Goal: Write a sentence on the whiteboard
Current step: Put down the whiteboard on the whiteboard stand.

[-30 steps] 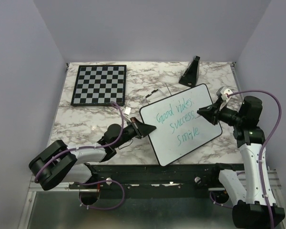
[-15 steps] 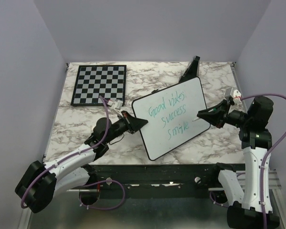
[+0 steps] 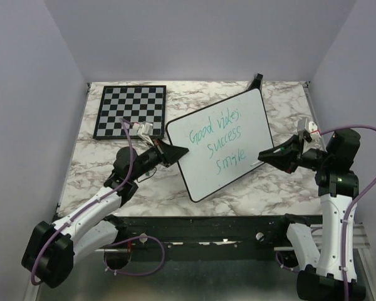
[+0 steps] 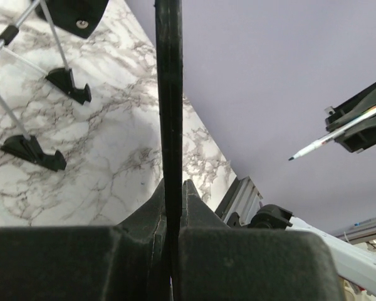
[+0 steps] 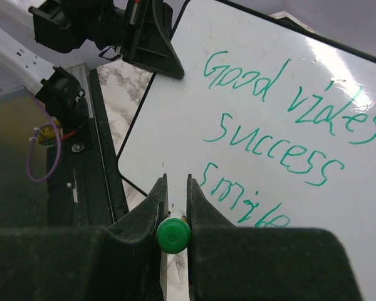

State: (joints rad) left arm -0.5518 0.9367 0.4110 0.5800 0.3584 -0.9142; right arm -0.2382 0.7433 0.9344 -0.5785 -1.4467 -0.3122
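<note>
The whiteboard (image 3: 218, 145) is held up off the table, tilted, its face toward the camera. The sentence (image 3: 216, 144) in green-teal reads "Good vibes Success Smile" in three lines. My left gripper (image 3: 177, 152) is shut on the board's left edge; in the left wrist view the black rim (image 4: 169, 94) runs straight up out of the gripper (image 4: 173, 188). My right gripper (image 3: 267, 155) is shut on a green-capped marker (image 5: 173, 234), just off the board's lower right edge. The right wrist view shows the whiteboard (image 5: 288, 75) and its sentence (image 5: 269, 128) ahead of the gripper (image 5: 175, 180). The marker (image 4: 335, 133) points left.
A black-and-white chessboard (image 3: 130, 111) lies at the back left. A black stand (image 3: 257, 80) peeks out behind the board's top corner. A wire easel with black feet (image 4: 31, 150) lies on the marble table (image 3: 100, 169) under the board.
My left gripper has lifted the board and carried it left and toward the back, tilting it upright. My right gripper, with the marker, has come off the board's face to its right edge.
</note>
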